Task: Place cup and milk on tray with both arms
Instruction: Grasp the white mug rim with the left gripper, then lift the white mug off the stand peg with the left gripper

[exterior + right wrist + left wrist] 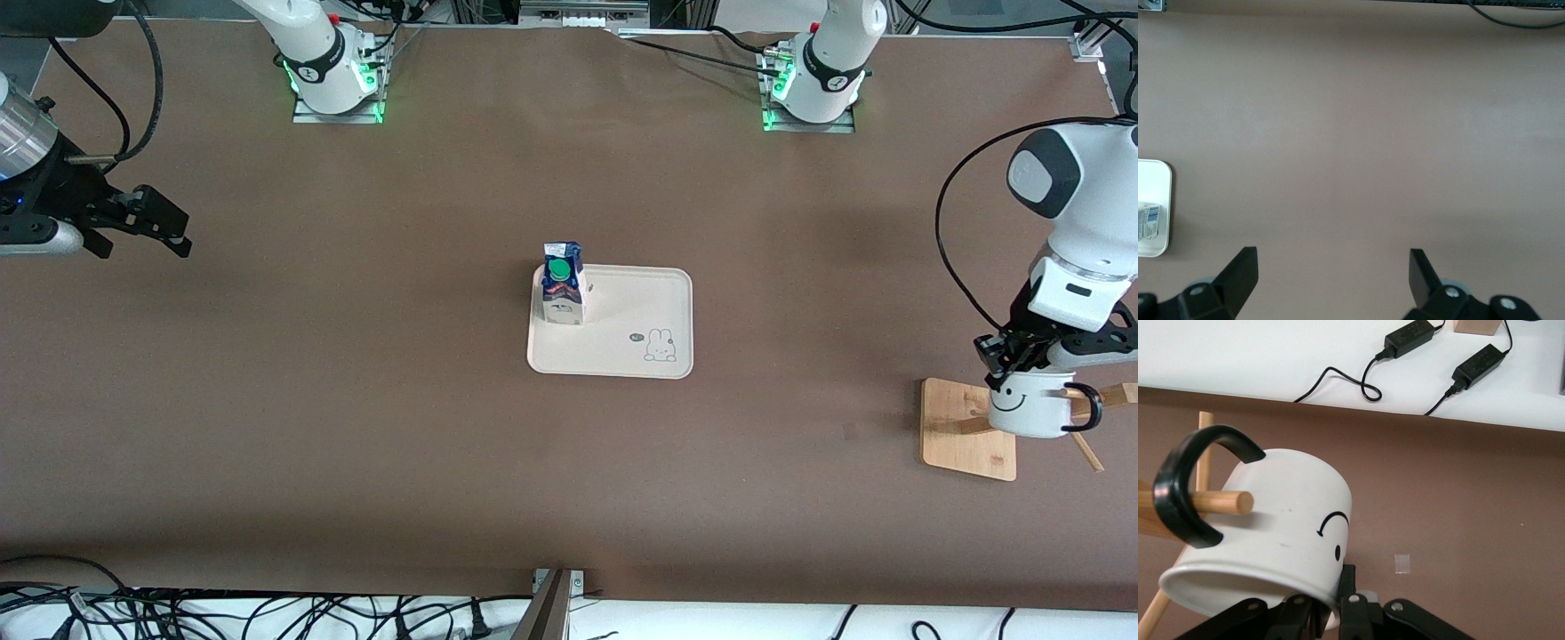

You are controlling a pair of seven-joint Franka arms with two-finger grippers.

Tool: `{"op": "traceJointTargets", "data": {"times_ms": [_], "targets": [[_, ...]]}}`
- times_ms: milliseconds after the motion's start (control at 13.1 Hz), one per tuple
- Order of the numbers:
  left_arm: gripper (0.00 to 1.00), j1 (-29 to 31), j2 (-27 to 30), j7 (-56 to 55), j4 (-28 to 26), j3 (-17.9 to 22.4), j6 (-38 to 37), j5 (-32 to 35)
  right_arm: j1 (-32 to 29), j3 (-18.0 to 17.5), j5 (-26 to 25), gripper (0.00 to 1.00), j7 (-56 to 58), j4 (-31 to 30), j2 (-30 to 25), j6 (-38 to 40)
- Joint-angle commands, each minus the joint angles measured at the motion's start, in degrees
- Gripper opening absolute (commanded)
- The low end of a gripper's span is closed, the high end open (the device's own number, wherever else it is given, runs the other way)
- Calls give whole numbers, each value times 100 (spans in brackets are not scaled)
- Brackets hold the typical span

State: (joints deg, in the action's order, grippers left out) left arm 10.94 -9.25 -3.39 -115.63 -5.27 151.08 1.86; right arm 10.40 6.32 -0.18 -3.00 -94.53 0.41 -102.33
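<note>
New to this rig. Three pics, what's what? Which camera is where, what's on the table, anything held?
It is two white robot arms at a brown table, each ending in a black two-finger pincer. The wide picture comes from a high camera facing the arms, whose bases stand along its top edge. The other two come from cameras on each arm's wrist, looking past its own fingers.

Mid-table lies a cream tray with a rabbit drawing. The milk carton already stands upright on the tray, at its corner toward the right arm's end.

At the left arm's end stands a wooden rack. The left pincer is shut on the rim of the cup, a white smiley mug whose handle is looped over a rack peg.

The right pincer waits open and empty over bare table at its own end.
</note>
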Motion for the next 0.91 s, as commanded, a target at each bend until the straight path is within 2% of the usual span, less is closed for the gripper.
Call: {"op": "traceJointTargets", "data": {"times_ms": [0, 381, 838], "targets": [[0, 23, 204, 101, 102, -132, -386, -133, 14, 18, -62, 100, 89, 58, 3, 11], [0, 23, 310, 93, 382, -553, -860, -125, 5, 18, -62, 100, 97, 49, 3, 20], [1, 14, 318, 40, 488, -818, -869, -125, -3, 27, -62, 100, 89, 49, 3, 38]]}}
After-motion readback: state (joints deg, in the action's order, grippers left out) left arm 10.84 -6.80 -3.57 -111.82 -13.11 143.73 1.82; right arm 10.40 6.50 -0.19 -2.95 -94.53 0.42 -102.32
